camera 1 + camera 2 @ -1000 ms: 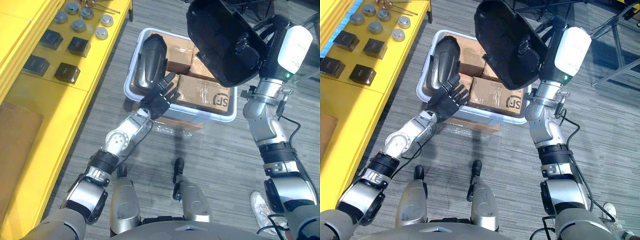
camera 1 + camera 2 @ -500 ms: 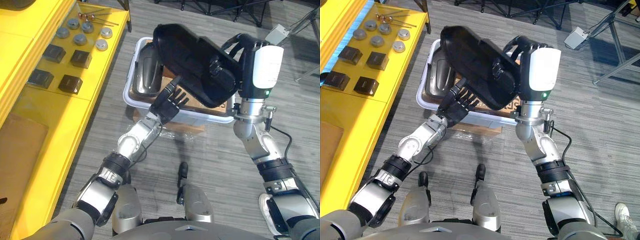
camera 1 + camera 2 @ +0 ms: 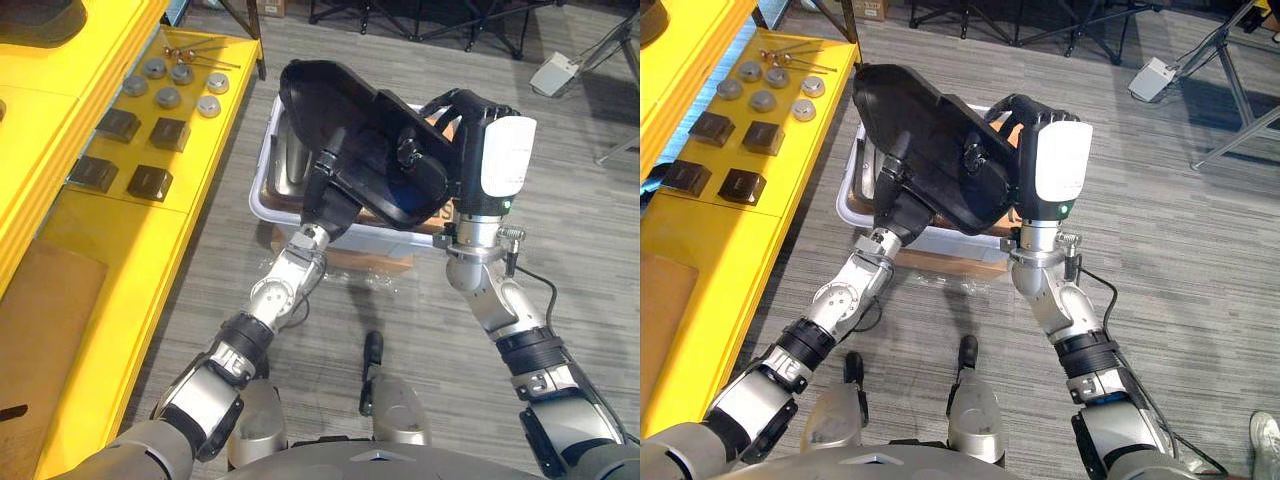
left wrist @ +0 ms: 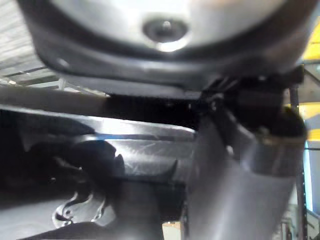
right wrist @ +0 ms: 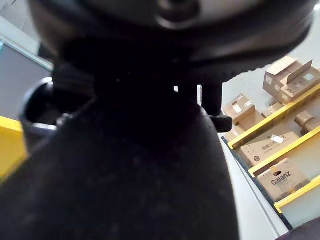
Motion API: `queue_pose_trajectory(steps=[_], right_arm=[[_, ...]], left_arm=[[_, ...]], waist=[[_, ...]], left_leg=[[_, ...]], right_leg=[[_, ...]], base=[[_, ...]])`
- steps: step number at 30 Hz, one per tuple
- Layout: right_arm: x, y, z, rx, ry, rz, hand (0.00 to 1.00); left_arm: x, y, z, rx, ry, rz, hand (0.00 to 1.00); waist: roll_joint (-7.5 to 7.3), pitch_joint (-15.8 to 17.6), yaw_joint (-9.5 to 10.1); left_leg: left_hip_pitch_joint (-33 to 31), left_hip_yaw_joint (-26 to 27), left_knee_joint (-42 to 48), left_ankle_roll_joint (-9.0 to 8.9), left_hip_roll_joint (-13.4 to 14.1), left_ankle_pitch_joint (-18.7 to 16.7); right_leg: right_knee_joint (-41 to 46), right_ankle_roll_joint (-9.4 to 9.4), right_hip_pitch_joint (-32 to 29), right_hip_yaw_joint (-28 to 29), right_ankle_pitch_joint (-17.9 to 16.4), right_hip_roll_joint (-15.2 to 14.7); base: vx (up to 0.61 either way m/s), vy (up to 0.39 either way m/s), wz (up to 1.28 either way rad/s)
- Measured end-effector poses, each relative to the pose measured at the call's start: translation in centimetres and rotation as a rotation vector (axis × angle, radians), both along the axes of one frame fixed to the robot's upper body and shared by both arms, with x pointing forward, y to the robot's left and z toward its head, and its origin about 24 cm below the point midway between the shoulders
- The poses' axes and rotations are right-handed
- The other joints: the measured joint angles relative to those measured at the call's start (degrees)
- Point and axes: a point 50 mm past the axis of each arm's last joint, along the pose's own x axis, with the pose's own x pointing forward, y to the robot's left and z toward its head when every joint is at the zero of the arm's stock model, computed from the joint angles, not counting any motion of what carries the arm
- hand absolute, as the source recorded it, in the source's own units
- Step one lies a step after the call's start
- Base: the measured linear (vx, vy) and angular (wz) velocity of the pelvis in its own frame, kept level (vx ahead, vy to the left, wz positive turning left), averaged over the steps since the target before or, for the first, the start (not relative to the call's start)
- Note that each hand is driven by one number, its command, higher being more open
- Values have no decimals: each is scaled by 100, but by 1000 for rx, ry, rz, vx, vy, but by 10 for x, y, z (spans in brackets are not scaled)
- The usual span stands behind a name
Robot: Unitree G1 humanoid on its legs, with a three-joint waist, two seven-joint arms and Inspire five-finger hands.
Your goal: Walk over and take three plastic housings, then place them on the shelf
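Note:
My right hand (image 3: pixel 447 118) is shut on the rim of a big black plastic housing (image 3: pixel 335 110) and holds it tilted above the white bin (image 3: pixel 400 238). My left hand (image 3: pixel 334 208) reaches up against the housing's lower edge, and its fingers are hidden behind the shell. In the right eye view the same housing (image 3: pixel 920 130) covers most of the bin. A second dark housing (image 3: pixel 292 160) stands on edge in the bin's left part, beside cardboard boxes. The yellow shelf (image 3: pixel 100 260) runs along the left side.
On the shelf lie small black blocks (image 3: pixel 150 182), round grey metal discs (image 3: pixel 165 85) and a brown cardboard sheet (image 3: pixel 45 320). Tripod legs and a white box (image 3: pixel 552 72) stand on the floor behind the bin. A person's white shoe (image 3: pixel 1268 442) shows at the lower right.
My right hand has brought the black housing down and leftward over the bin. My left hand rose from the second housing to the held one's underside. The camera view also shifted.

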Motion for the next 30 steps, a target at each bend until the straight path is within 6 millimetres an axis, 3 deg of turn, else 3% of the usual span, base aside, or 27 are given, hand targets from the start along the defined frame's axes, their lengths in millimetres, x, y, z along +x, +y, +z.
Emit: queue_pose_trajectory(steps=[6,14,15,23,26,30], right_arm=[[-12,18,-13,36,3,104,0],[-19,16,-33,73,84,86,0],[-20,15,-36,73,94,84,100],[-35,11,-53,122,192,106,100],[-41,10,-56,175,240,124,100],[-53,18,-46,345,291,235,100]], left_arm=[[-2,1,-2,60,9,52,0],[-13,1,-13,135,47,88,0],[-14,1,-14,146,50,94,0],[-27,3,-14,297,5,172,0],[-34,7,0,472,-89,280,0],[-49,20,19,676,-211,478,0]], waist=[[30,-154,-26],[21,-226,25],[21,-258,16],[8,-479,-2],[7,-628,16],[81,-854,-2]], left_leg=[[50,-7,-103,10,-8,53],[160,-53,-271,19,-62,129],[160,-53,-277,21,-74,130],[362,-65,-391,15,-89,125],[430,-30,-467,14,-87,128],[569,55,-557,10,-86,125]], right_leg=[[-13,-5,19,-37,-7,-8],[-101,-7,127,-124,-10,-50],[-114,3,130,-128,-4,-60],[-315,35,405,-205,22,-61],[-318,34,410,-207,21,-51],[-318,32,445,-199,16,-48]], base=[[-3,-1,1],[-11,-2,4],[0,0,0],[18,0,2],[13,0,-5],[9,3,-11]])
